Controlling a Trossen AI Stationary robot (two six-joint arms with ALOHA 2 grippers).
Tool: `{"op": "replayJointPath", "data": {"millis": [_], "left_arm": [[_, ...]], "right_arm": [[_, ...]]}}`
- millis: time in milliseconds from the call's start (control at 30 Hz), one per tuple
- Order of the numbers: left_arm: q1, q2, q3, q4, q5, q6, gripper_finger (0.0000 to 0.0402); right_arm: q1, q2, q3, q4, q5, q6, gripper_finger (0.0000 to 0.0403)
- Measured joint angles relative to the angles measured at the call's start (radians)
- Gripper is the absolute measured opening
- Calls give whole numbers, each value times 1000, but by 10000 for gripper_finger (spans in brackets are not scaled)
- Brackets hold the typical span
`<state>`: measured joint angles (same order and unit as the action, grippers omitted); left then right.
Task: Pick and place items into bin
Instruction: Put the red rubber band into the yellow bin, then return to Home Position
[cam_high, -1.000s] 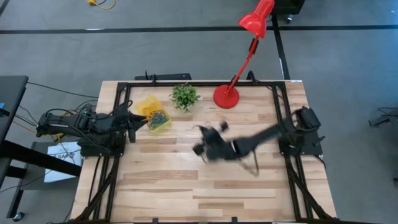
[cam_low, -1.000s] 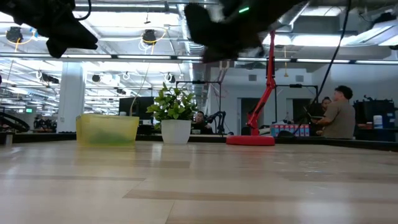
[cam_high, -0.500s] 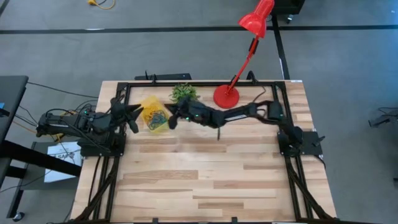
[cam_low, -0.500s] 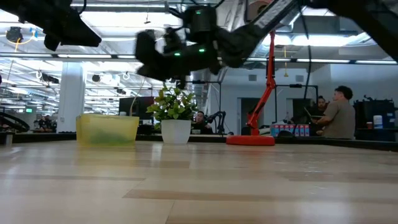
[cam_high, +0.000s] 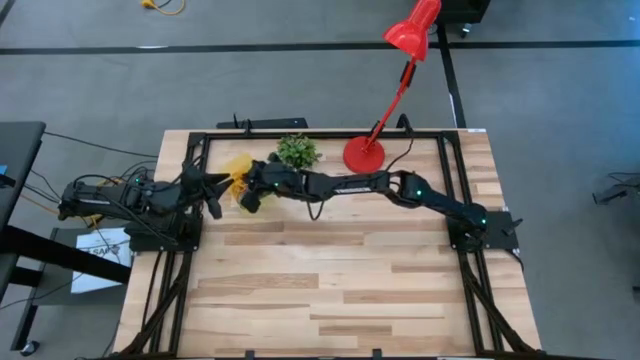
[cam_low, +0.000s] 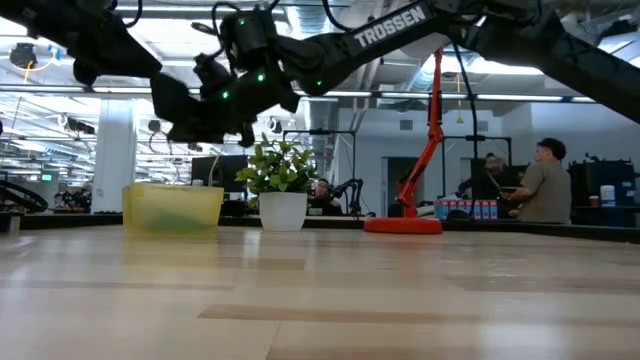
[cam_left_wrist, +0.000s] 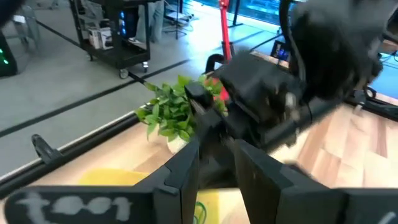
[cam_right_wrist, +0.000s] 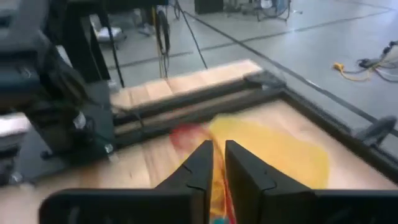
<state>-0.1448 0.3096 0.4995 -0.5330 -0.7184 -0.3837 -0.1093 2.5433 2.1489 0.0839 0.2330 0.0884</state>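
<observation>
The yellow bin (cam_high: 237, 172) stands at the table's far left, next to the potted plant (cam_high: 297, 151); its translucent wall (cam_low: 172, 208) shows greenish loops inside, and a green loop (cam_left_wrist: 199, 211) shows in the left wrist view. My right gripper (cam_high: 251, 196) reaches across the table and hovers above the bin (cam_right_wrist: 280, 149). Its fingers are almost shut, with a blurred red loop (cam_right_wrist: 186, 134) at their tips. My left gripper (cam_high: 214, 186) waits open at the bin's left side (cam_left_wrist: 118, 180), clear of the table. My right gripper (cam_right_wrist: 217, 149) pinches what looks like a red loop (cam_right_wrist: 189, 137) between its two fingers, slanting down from the table's right side. The loop is lifted clear over the bin's edge. Blur hides which part of the loop the fingers have.
The red lamp's base (cam_high: 363, 155) stands right of the plant at the far edge, its arm leaning up over the table's back. A black frame (cam_high: 300, 135) rims the table. Bare wood fills the middle and near side (cam_high: 330, 280). People sit in the room beyond (cam_low: 545, 180).
My right arm has swung fast from the table's middle toward the far left, stretching out until its gripper came over the yellow bin. It stayed raised above the table the whole way. The bin, plant and lamp have kept their places.
</observation>
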Motion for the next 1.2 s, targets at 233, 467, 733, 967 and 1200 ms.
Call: {"op": "replayJointPath", "data": {"millis": [233, 467, 733, 967, 1200], "left_arm": [[0, 0, 0, -29, 6, -28, 91], [0, 0, 0, -84, 27, -16, 91], [0, -23, 0, -111, 97, -149, 91], [0, -141, 0, -105, 133, -125, 91], [0, -310, -26, 3, 183, 5, 91]], "right_arm": [[-13, -25, 0, -19, -51, 27, 74], [10, -55, -1, -204, -70, 47, 88], [123, -364, 0, -613, 162, -110, 84], [198, -644, -49, -966, 257, -108, 83], [321, -876, -110, -1396, 621, 207, 83]]}}
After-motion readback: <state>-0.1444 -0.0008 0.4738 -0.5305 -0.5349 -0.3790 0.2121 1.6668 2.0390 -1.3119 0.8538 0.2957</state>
